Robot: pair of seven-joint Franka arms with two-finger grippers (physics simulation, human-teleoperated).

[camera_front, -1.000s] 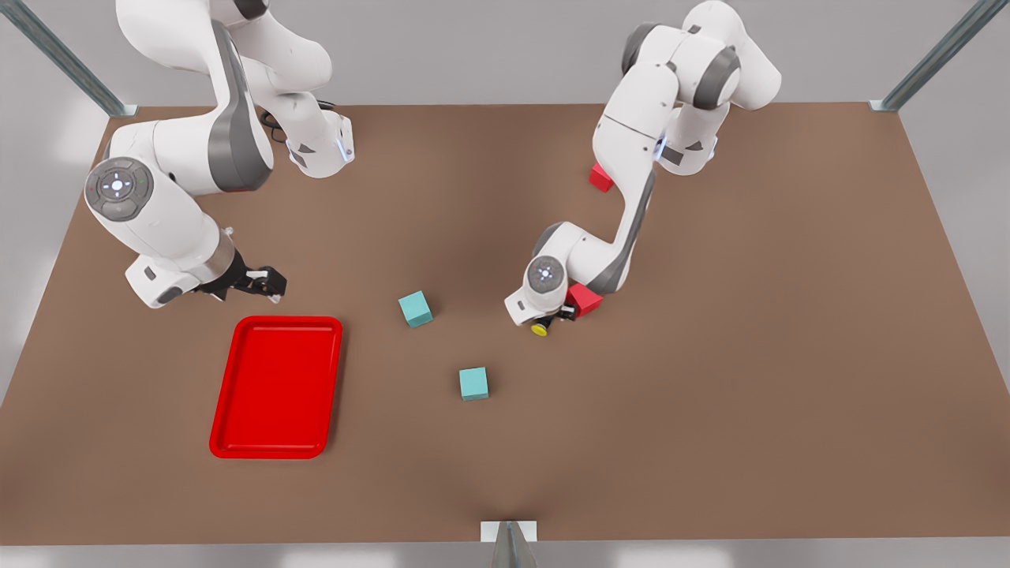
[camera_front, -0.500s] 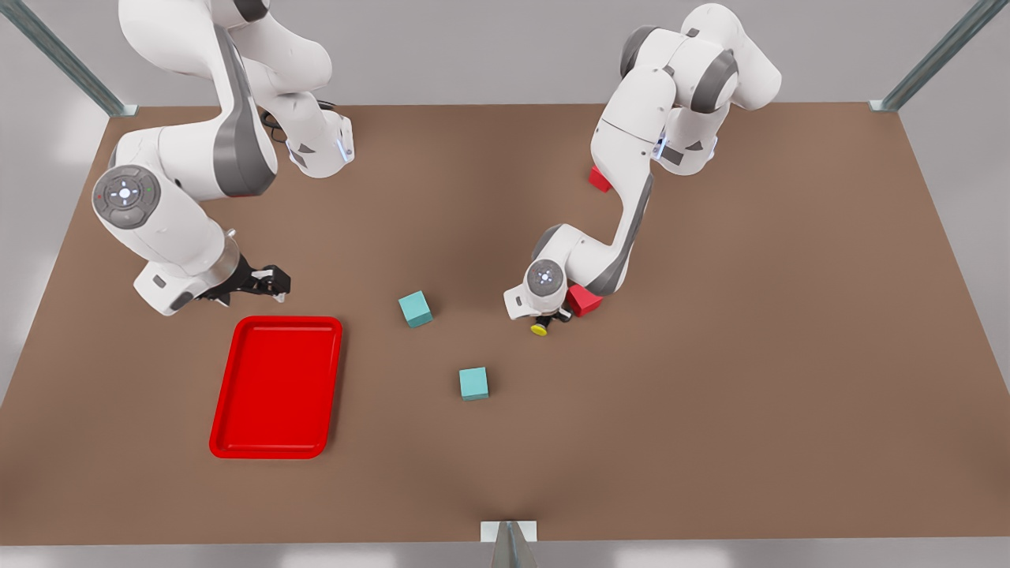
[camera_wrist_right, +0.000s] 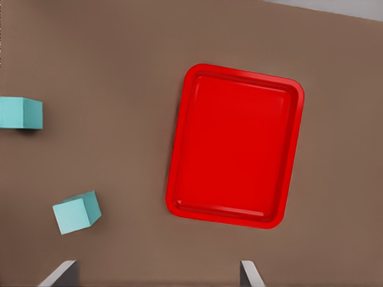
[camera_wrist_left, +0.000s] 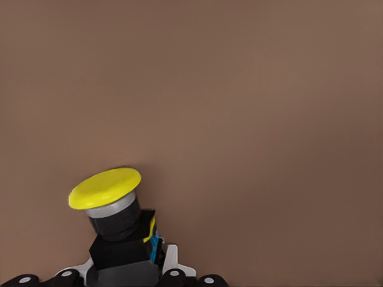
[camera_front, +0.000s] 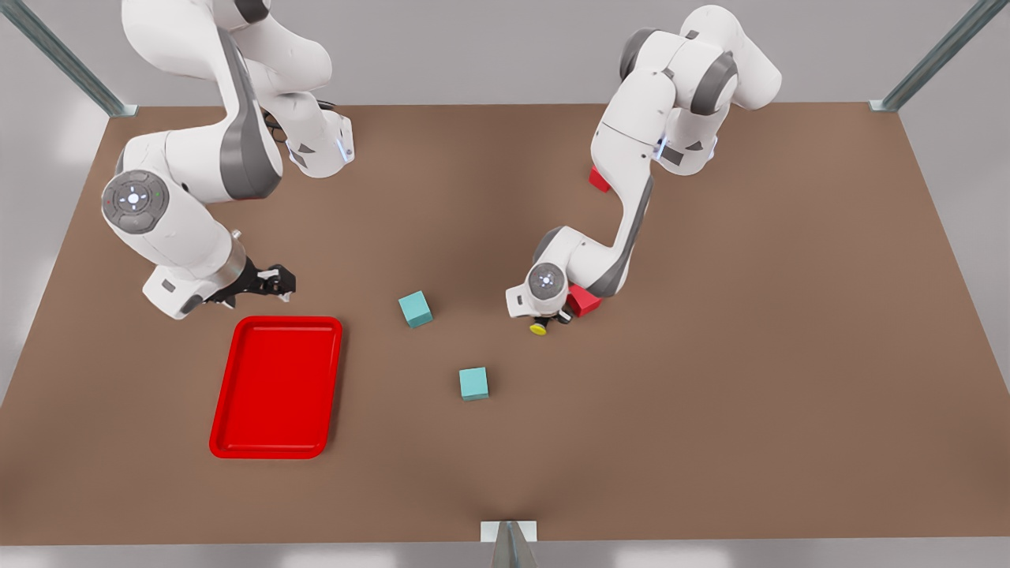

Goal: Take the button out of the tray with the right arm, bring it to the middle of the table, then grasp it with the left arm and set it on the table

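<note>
Left gripper (camera_front: 555, 322) holds button (camera_front: 539, 328); right gripper (camera_front: 276, 282) open by tray (camera_front: 278, 386)

Two teal cubes sit apart near the middle: one (camera_front: 415, 308) farther back, the other (camera_front: 473, 383) nearer and slightly to the front view's right. A red cube (camera_front: 585, 300) lies right of them, and another red cube (camera_front: 599, 180) sits far back.

Left gripper (camera_front: 552, 322) low at table middle, fingers clamped; right gripper (camera_front: 278, 282) fingers spread, waiting.
</note>
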